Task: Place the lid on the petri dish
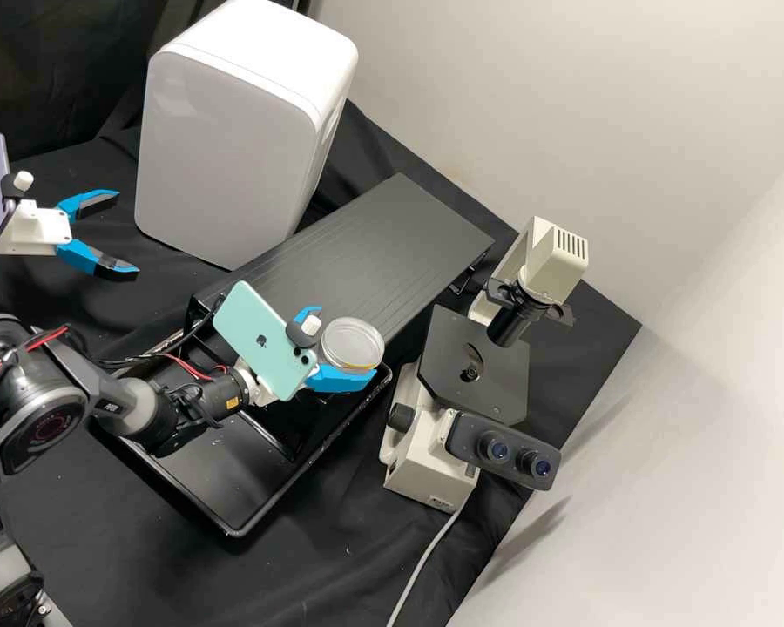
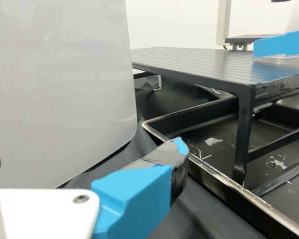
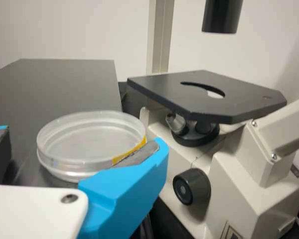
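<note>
Wall [image 1: 601,104]: we are seeing it standing plain white from 12 to 4 o'clock.
Bench [image 1: 104,540]: we are seeing a black cloth [image 1: 575,331] covering it.

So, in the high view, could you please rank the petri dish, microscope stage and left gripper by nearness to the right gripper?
1. Petri dish, between the right gripper fingers.
2. Microscope stage, just beyond the dish.
3. Left gripper, far across the bench.

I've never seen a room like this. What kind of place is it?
Probably a science lab: a microscope stands on the black bench, and a robot's right gripper is open around a clear petri dish.
</note>
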`<state>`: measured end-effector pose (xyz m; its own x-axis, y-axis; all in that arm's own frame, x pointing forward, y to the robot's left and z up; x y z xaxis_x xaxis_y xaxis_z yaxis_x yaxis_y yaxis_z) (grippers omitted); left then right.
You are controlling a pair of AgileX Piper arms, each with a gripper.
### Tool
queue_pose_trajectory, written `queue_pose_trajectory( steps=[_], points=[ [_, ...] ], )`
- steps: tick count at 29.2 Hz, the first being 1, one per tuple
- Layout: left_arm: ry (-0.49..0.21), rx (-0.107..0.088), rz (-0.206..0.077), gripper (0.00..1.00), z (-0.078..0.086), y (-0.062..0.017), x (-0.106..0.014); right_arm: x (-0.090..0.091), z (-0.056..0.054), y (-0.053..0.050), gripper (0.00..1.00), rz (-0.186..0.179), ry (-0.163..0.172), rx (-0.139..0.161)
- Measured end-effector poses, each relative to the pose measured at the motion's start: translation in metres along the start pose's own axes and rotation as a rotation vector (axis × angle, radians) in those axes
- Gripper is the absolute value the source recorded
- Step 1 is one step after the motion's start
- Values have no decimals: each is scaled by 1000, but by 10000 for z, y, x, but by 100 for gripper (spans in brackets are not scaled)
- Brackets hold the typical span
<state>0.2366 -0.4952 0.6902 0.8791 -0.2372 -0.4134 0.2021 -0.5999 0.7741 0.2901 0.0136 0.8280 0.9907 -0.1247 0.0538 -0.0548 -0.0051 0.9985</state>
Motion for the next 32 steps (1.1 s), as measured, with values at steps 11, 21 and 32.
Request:
queue_pose_trajectory(
  steps=[11, 21, 32],
  points=[
    [-4, 0, -1, 100, 15, -3, 0, 159, 73, 37, 100, 3, -38, 3],
    [-8, 2, -2, 100, 26, -5, 0, 182, 86, 19, 0, -3, -41, 25],
    [-10, 7, 8, 100, 30, 15, 22, 183, 77, 10, 0, -12, -30, 15]
  ],
)
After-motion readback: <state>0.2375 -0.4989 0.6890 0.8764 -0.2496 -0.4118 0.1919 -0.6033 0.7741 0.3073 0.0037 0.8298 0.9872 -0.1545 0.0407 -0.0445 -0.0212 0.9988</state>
